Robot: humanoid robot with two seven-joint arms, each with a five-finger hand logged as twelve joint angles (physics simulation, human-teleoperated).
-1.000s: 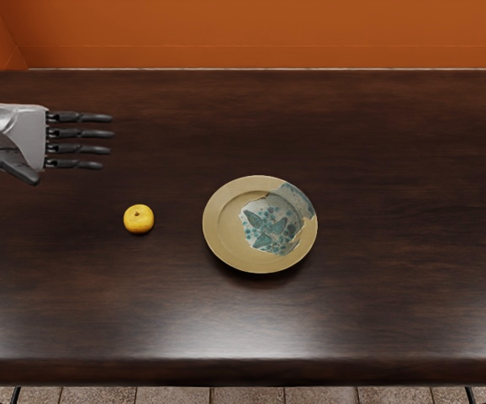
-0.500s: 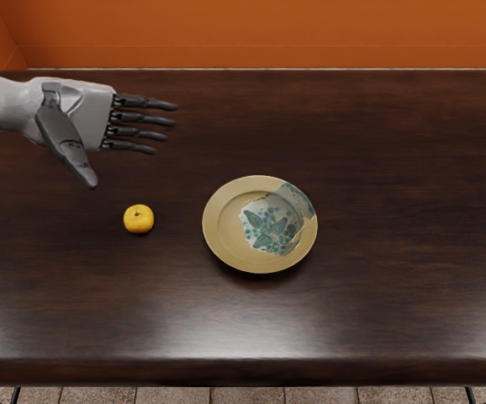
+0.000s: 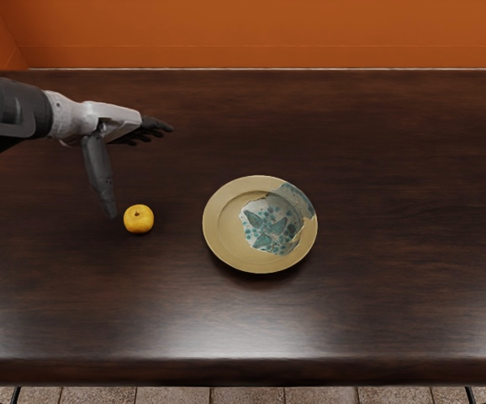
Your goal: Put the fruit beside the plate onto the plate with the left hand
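The dark wooden table (image 3: 394, 320) fills the view, with an orange wall behind it. The left arm comes in from the left edge, and over the last second it has reached well inward. It has also rolled at the wrist, so the left hand (image 3: 108, 126), which earlier showed its flat back, is now seen nearly edge-on. The hand is spread and holds nothing: its fingers (image 3: 152, 128) point out toward the table's middle, and its thumb (image 3: 100, 177) hangs straight down. The tan plate (image 3: 218, 227), with a teal leaf pattern at its centre, has not moved and has nothing on it. The small orange fruit (image 3: 139, 219) also lies where it was, on the bare wood just left of the plate and apart from its rim. The thumb tip now appears just beside the fruit on its far-left side, not touching it as far as this view shows, though its height above the wood cannot be judged. The reach looks nearly finished, but the grasp has not begun. The hand probably needs to drop and bring its fingers round the fruit's other side before closing. The right arm is out of view.
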